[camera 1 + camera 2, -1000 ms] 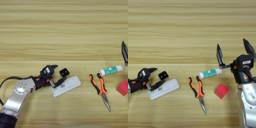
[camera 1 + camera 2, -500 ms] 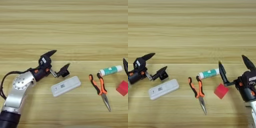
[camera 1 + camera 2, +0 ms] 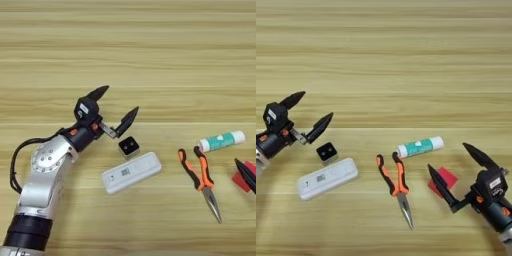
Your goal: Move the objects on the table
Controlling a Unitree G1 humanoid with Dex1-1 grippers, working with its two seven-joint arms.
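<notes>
left eye view: the left gripper (image 3: 117, 106) has lifted off the black block (image 3: 129, 146) and spread its fingers, so it grips nothing now. the block lies free on the table (image 3: 150, 60), just above the white remote (image 3: 131, 172). that release looks finished.

right eye view: the right gripper (image 3: 458, 167) has dropped beside the pliers (image 3: 396, 183) and tube (image 3: 420, 146), fingers splayed wide, one of them above the red cube (image 3: 444, 177), not yet clamped. a grasp there seems next.
</notes>
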